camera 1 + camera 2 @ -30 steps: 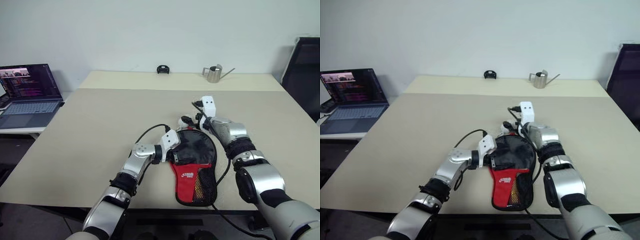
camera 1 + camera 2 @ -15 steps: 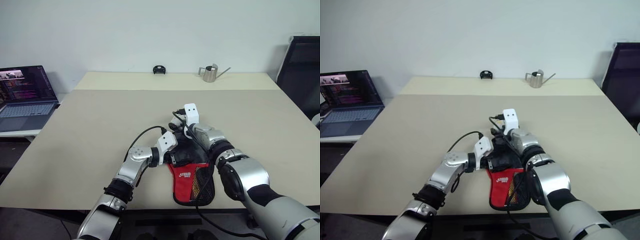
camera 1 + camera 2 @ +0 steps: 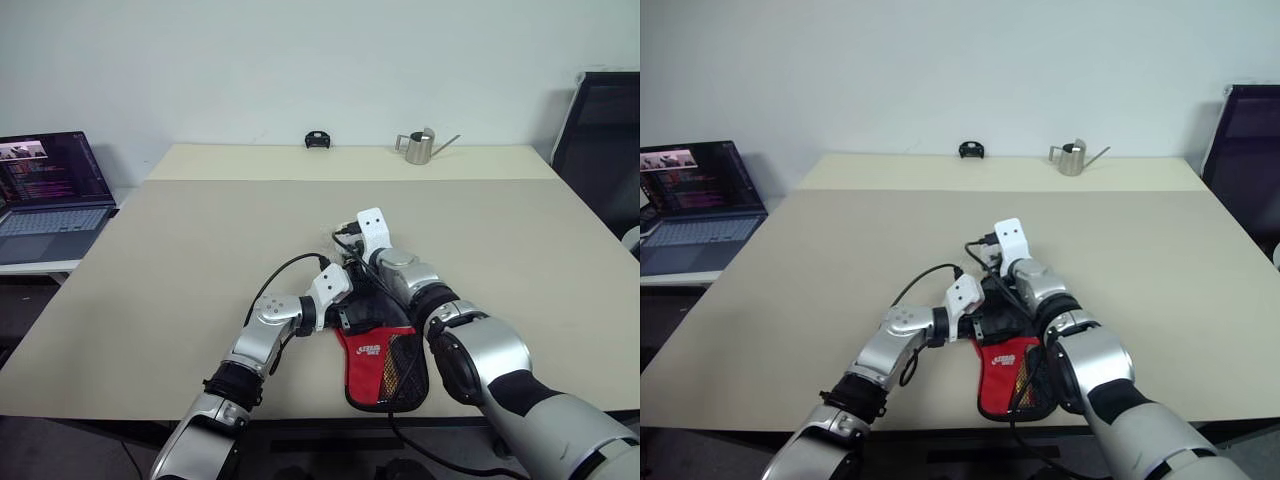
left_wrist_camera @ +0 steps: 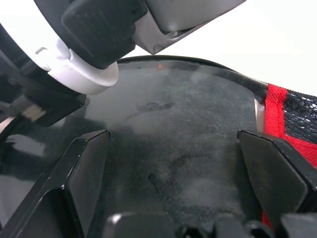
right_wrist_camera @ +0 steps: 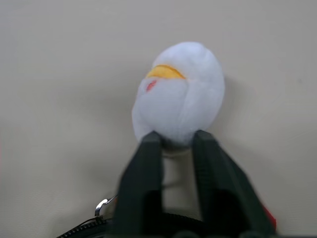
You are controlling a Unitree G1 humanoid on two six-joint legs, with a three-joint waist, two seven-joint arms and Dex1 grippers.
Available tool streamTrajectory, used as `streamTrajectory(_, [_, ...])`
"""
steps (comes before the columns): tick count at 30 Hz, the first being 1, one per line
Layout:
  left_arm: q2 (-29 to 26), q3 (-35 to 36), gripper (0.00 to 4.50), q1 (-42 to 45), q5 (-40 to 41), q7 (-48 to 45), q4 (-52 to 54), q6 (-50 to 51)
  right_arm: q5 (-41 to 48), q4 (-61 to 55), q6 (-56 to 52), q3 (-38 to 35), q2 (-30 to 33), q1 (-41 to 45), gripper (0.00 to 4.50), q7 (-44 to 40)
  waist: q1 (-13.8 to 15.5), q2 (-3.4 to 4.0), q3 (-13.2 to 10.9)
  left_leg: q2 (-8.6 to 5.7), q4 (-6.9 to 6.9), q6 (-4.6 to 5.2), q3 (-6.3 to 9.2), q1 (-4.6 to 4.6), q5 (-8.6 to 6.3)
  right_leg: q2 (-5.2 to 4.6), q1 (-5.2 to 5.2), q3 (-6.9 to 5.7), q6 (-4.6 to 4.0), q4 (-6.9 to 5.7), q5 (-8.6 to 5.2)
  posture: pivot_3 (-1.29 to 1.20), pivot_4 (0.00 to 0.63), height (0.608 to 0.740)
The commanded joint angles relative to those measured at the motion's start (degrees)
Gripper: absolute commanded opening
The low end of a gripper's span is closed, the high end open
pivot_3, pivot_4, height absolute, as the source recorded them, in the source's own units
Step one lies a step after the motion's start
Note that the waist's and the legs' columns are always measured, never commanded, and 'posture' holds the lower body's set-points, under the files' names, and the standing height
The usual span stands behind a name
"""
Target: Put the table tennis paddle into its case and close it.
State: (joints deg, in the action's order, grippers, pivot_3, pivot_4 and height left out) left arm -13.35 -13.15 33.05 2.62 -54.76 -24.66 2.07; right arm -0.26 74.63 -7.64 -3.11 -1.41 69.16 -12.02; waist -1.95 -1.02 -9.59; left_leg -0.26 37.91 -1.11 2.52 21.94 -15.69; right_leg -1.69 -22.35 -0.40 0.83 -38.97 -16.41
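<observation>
The right gripper (image 5: 178, 141) has its two black fingers (image 5: 148, 163) pinched together at the base of the small white-yellow ball charm (image 5: 179, 94), which lies on the beige table (image 3: 200, 230) just past the fingertips. A small metal ring and a stretch of zip show beside the fingers in the right wrist view, at the edge of the case (image 3: 385, 360).

The left gripper (image 4: 171, 148) has its fingers (image 4: 89, 163) spread wide, one on each side of the flat black face of the table tennis paddle (image 4: 178, 114). The face lies between them without either finger clearly pressing on it. Red fabric and black mesh of the case border the paddle face on one side in the left wrist view, and the right arm's wrist crosses just above it.

From the head views, the case lies near the front edge of the table, its red lower part with white logo and mesh pocket toward the robot, its black round part farther away under both wrists. The left gripper (image 3: 345, 315) comes in from the robot's left at the black part, and the right gripper (image 3: 345, 250) reaches over the case's far end.

At the far edge of the table stand a small metal watering can (image 3: 420, 147) and a small black object (image 3: 318, 139), well apart from the case. An open laptop (image 3: 50, 190) sits on a separate surface to the left, and a black chair (image 3: 600, 130) stands at the right.
</observation>
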Motion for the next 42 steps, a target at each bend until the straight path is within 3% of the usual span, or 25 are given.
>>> streamTrajectory(1, [-0.34, -1.2, 4.5, -1.32, -0.4, -0.11, 0.61, 0.74, -0.95, -0.8, 1.81, 0.2, -0.48, 1.26, 0.04, 1.54, 0.01, 0.0, 0.0, 0.0, 0.0, 0.0, 0.0, 0.0, 0.0, 0.0, 0.0, 0.0, 0.0, 0.0, 0.0, 0.0, 0.15, 0.74])
streamTrajectory(9, [-0.44, -1.48, 4.5, -1.8, -0.24, -0.35, 0.62, 0.97, -1.44, -1.11, 2.83, -0.4, 1.25, 0.71, 0.04, 4.0, 0.09, 0.0, 0.0, 0.0, 0.0, 0.0, 0.01, 0.0, 0.0, 0.0, 0.0, -0.01, 0.0, 0.0, 0.0, 0.0, 0.15, 0.74])
streamTrajectory(25, [1.73, -3.31, 4.5, 0.27, -0.51, -2.34, -4.2, -0.85, -4.97, -11.18, 2.75, 2.89, 12.16, -6.62, 0.04, 2.03, 0.43, 0.0, 0.0, -0.06, 0.02, 0.0, 0.0, 0.02, 0.0, -0.05, 0.04, -0.03, 0.0, 0.03, 0.0, 0.0, 0.15, 0.74])
streamTrajectory(29, [2.47, -3.44, 4.5, 1.32, -0.83, -2.39, -6.1, -1.69, -5.61, -20.45, -1.23, 3.69, 15.28, -11.77, 0.04, -0.05, 0.92, 0.01, 0.0, -0.11, 0.04, 0.0, 0.03, 0.04, 0.0, -0.1, 0.08, -0.07, 0.01, 0.05, 0.0, 0.0, 0.15, 0.74])
streamTrajectory(42, [4.89, -3.99, 4.5, 3.18, -1.82, -2.24, -9.9, -3.47, -4.73, -66.96, -28.54, 5.79, 28.69, -35.72, 0.04, -13.14, 2.56, 0.11, 0.06, -0.23, 0.07, 0.02, 0.16, 0.1, 0.0, -0.15, 0.14, -0.22, 0.09, 0.13, -0.05, 0.0, 0.15, 0.74])
